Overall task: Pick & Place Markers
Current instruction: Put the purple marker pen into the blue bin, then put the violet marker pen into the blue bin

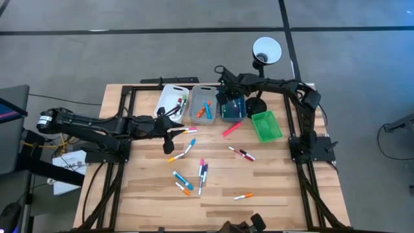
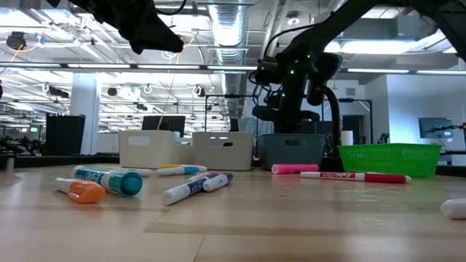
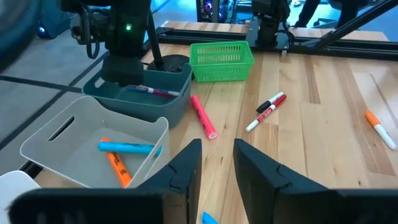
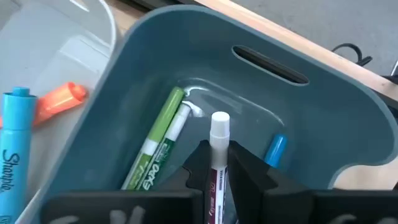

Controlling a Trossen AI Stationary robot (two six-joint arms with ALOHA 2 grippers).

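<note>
Several markers lie scattered on the wooden table [image 1: 272,181], among them a pink one [image 1: 231,129], a red one [image 1: 244,154] and a cluster [image 1: 191,180]. My right gripper [image 4: 216,155] hangs over the teal bin [image 1: 231,109], shut on a white-capped marker [image 4: 219,134]. A green marker [image 4: 155,146] and a blue one [image 4: 275,149] lie on that bin's floor. My left gripper [image 3: 217,158] is open and holds nothing. It hovers over the table [image 1: 170,144] on the near side of the white bin [image 1: 173,100] and grey bin [image 1: 206,103]. My right gripper pinches the white-capped marker by its barrel [image 4: 216,177] between the two fingers. The marker lies across the fingers, and its white cap [image 4: 220,123] sticks out toward the far side. It is held roughly level over the teal bin. The cap is clear of the bin floor.
The grey bin holds a blue marker [image 3: 127,147] and an orange one [image 3: 117,167]. The white bin holds a few markers [image 1: 180,101]. A green basket [image 1: 266,125] stands right of the teal bin. A white lamp [image 1: 266,50] stands beyond the far edge. Bare wood lies toward the near right.
</note>
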